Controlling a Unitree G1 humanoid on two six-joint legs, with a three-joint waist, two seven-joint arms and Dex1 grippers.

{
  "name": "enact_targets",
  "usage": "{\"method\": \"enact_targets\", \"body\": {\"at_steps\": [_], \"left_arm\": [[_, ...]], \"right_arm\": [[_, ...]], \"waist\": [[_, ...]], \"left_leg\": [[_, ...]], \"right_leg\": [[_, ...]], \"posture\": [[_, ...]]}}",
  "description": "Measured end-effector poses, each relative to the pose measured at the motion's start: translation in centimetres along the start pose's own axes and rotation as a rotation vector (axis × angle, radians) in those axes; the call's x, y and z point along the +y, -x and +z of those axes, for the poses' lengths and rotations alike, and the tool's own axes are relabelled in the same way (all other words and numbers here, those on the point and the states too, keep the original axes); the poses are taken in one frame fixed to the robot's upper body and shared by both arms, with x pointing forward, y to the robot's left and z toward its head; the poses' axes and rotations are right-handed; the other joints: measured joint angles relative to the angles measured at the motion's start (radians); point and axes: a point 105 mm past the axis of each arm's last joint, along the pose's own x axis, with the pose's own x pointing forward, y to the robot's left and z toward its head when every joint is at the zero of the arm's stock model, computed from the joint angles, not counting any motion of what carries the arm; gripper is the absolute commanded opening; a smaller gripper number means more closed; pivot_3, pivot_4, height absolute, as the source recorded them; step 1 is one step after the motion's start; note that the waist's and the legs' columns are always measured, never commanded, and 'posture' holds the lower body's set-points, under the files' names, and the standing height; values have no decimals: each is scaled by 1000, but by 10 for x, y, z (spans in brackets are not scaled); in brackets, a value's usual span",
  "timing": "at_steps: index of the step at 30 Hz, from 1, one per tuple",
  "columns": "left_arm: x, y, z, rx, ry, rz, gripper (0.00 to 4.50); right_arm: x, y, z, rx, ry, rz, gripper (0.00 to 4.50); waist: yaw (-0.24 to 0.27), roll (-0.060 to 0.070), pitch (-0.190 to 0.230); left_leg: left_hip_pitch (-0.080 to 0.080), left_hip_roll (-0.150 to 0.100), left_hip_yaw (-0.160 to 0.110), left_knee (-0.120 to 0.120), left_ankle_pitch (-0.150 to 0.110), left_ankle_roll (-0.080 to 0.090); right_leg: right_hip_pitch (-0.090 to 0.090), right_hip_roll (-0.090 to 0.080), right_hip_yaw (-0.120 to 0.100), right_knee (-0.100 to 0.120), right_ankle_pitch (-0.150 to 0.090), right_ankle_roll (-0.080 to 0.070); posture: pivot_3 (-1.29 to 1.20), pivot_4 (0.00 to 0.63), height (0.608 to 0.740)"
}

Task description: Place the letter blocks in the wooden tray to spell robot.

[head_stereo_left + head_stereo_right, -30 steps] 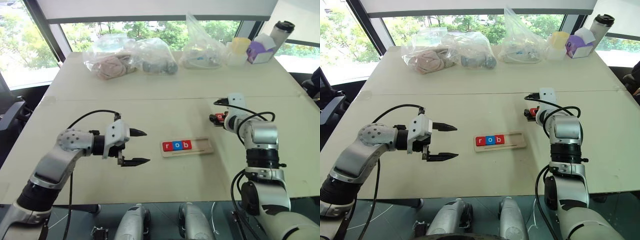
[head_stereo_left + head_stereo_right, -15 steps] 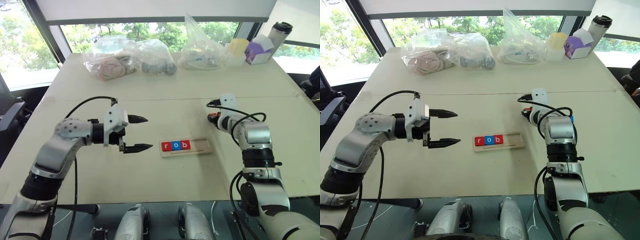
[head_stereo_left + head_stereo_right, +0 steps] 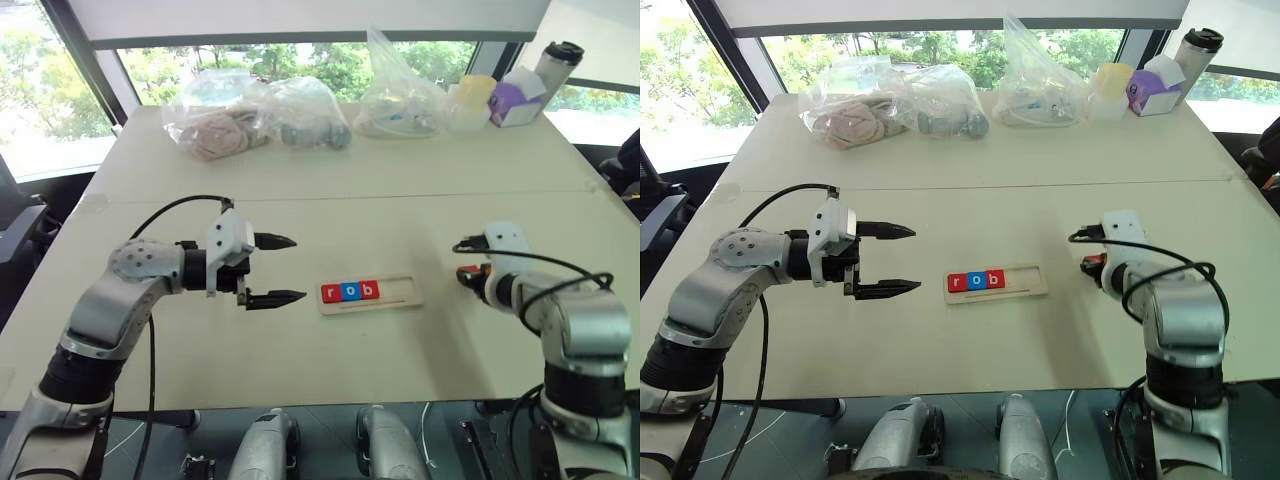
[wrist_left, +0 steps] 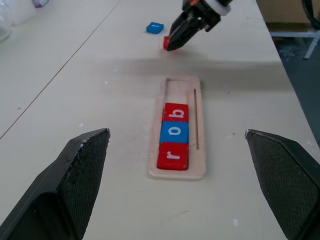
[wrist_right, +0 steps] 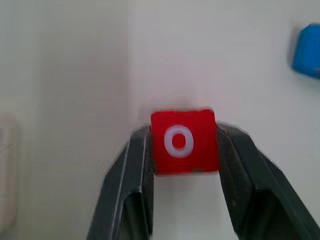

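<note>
Red square o tile sits pinched in the right gripper, centre frame; lower it flat beside b in the pale wooden tray (left gripper spread, idle).

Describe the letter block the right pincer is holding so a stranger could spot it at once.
On the pale table, look right of the wooden tray to the right pincer. Pinched between its black fingers is a red block with a white "o", unlike the loose blue block lying beyond.

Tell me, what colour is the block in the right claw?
Red, with a white letter o; the right wrist view shows it best.
</note>
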Motion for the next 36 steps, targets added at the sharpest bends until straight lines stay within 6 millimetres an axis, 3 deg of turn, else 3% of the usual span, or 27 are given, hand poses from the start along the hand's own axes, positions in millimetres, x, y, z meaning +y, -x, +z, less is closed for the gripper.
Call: {"method": "enact_targets", "body": {"at_steps": [2,6,9,14,24,31,36], "left_arm": [[-1,0,0,-2,-1,-9,4500],[-1,-1,-3,-4,8,-20,4500],[-2,-3,-5,-6,8,-31,4500],[-2,-6,-3,-8,-2,-42,4500],[-3,-6,-5,-4,2,-38,4500],[-6,-4,-10,9,19,-39,4500],[-7,-2,-11,18,14,-51,4500]], "right_arm": [[10,4,-10,3,-8,20,1168],[11,7,-18,0,-28,-6,1168],[12,7,-17,-9,-43,-15,1168],[11,7,3,-59,-41,-26,1168],[13,0,-10,1,-41,-13,1168],[11,2,-10,1,-32,-6,4449],[15,10,-1,-3,114,84,4449]], "waist": [[1,0,0],[1,0,0],[1,0,0],[2,0,0],[2,0,0],[2,-1,0],[1,-1,1]], "left_leg": [[0,1,0,0,0,0],[0,1,0,0,1,-1],[0,1,0,0,1,-1],[-2,1,0,0,1,-1],[-3,1,0,0,1,-1],[-3,1,0,0,1,-1],[-3,1,0,0,1,-1]], "right_leg": [[0,1,0,0,0,0],[0,1,0,-1,0,-1],[-1,1,0,-1,0,-1],[-3,1,1,-1,0,-1],[-3,1,1,-1,0,-1],[-3,1,1,-1,0,-1],[-4,1,1,-1,0,-1]], "posture": [[0,150,740],[0,150,740],[0,150,740],[0,150,740],[0,150,740],[0,150,740],[0,150,740]]}}
